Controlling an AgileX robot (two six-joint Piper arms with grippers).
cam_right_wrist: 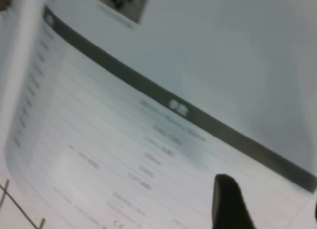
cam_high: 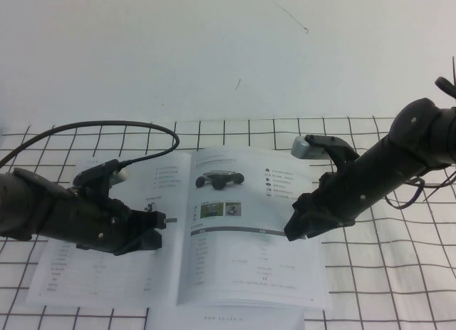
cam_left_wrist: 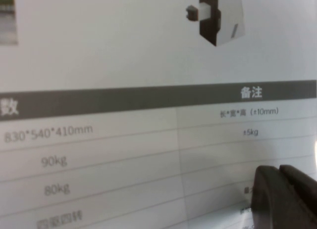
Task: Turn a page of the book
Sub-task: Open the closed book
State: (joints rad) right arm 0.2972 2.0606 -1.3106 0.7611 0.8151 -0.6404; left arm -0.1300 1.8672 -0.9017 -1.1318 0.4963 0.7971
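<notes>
**Both arms down on the open book, page not yet lifted**

High view: the book (cam_high: 214, 230) lies open on the gridded cloth (cam_high: 399, 273), near the table's front edge. The left gripper (cam_high: 153, 227) rests low on the left leaf, its tips close to the spine, as if pinning that side down. The right gripper (cam_high: 296, 227) reaches in from the right and sits over the outer part of the page (cam_high: 249, 223), the one with the black chassis picture, two green photos and a grey bar. The page looks flat, its edge not raised. Whether either gripper's jaws are apart cannot be read from here.

Left wrist view: the camera is close over a printed table with a grey header bar (cam_left_wrist: 148, 98). Two dark fingertips (cam_left_wrist: 285, 197) show at the corner, pressed side by side with no gap, so the left pincer reads as together, holding nothing and seemingly resting on the paper.

Right wrist view: the page fills the frame, its grey bar running across. One dark fingertip (cam_right_wrist: 229, 202) stands clear, the other only just showing at the frame's edge, with paper between them; the pincer stands apart, nothing clamped.

Judgement: the step in hand is getting purchase on the page's free edge. Next, the right gripper likely needs to catch one leaf only, then lift and sweep it leftward, and the left gripper would have to clear the way.
</notes>
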